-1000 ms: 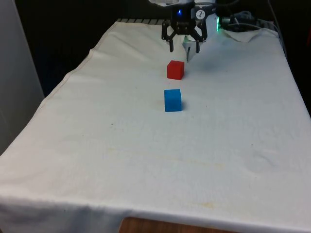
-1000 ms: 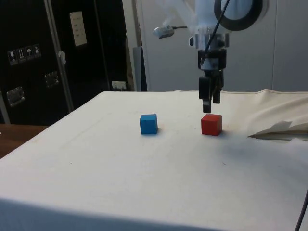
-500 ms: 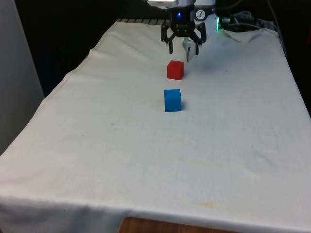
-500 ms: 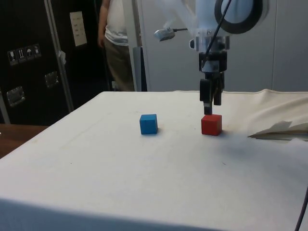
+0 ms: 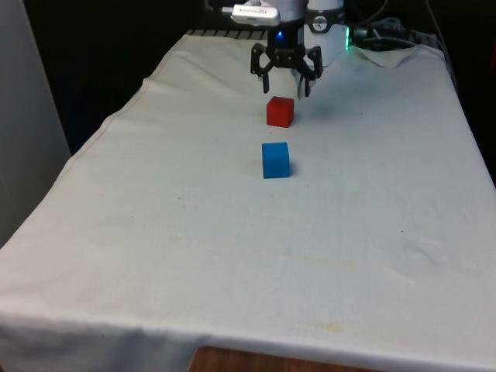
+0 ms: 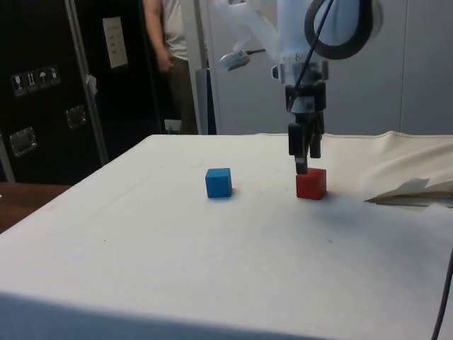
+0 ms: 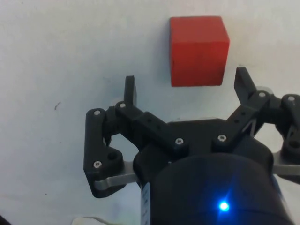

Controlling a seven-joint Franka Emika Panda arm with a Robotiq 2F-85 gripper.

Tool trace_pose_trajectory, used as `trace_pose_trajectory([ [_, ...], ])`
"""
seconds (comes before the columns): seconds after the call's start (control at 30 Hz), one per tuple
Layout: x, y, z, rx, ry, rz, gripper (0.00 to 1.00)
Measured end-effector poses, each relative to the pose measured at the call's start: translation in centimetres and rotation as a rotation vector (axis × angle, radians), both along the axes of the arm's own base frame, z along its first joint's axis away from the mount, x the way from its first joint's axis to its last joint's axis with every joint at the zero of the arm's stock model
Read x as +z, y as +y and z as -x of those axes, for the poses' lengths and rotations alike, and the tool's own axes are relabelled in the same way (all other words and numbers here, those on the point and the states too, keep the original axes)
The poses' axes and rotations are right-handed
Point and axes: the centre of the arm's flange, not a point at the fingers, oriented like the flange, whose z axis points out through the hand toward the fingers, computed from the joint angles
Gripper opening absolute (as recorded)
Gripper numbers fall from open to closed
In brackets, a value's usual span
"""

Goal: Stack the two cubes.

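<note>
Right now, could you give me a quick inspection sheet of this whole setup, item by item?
Surface: table under a white cloth, lightly creased.
Job's things: red cube and blue cube both sit on the cloth, apart, not stacked; the blue cube is on the side away from the robot.
Clutter: crumpled white material lies on the cloth near the robot's end.
Gripper: gripper is open, hanging just above the red cube, holding nothing.
Cables: a black cable runs down the arm; more cables lie at the far end.
Surroundings: dark cabinets; a person stands behind the table.
</note>
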Motion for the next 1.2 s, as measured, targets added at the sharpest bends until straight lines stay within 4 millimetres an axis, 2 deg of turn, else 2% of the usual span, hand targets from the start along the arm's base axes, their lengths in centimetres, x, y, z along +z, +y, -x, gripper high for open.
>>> trace_pose_trajectory([
  [0.53, -0.7, -0.3, -0.1, 0.005, 0.023, 0.024, 1.0],
  [1.2, -3.7, -0.7, 0.3, 0.005, 0.011, 0.046, 1.0],
])
